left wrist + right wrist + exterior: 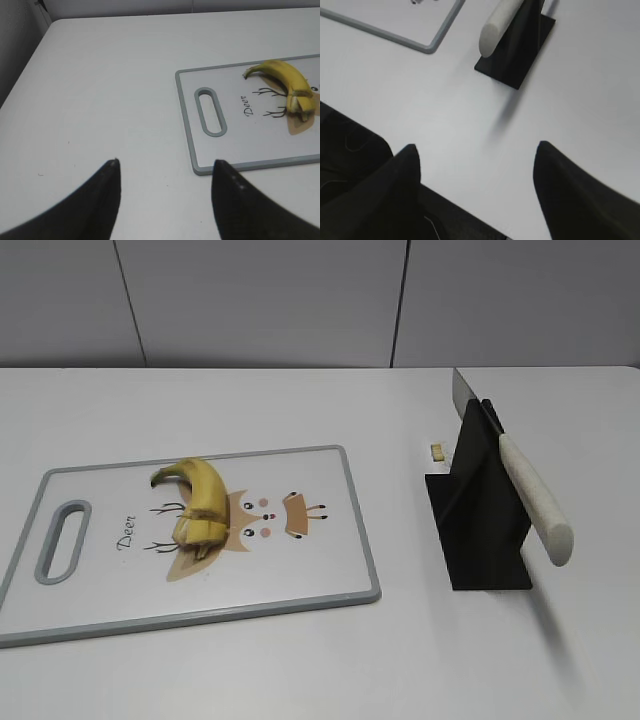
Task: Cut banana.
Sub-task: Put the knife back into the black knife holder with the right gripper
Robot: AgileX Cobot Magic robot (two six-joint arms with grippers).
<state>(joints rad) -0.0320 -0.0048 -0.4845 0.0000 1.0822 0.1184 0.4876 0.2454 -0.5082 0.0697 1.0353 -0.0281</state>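
The yellow banana [197,505] lies on the white cutting board [320,570], about at its middle, stem tip pointing far-left; its near end looks cut into pieces. It also shows in the left wrist view [287,80]. The knife [525,495], white handle toward me, rests in a black stand [480,515] to the right of the board. Its handle end shows in the right wrist view [495,27]. My left gripper [165,165] is open and empty over bare table left of the board. My right gripper [475,147] is open and empty near the table's front edge, short of the stand.
The board [210,155] has a grey rim and a handle slot [210,111] at its left end. A small pale scrap [437,451] lies on the table beside the stand. The table's front edge and dark floor show in the right wrist view.
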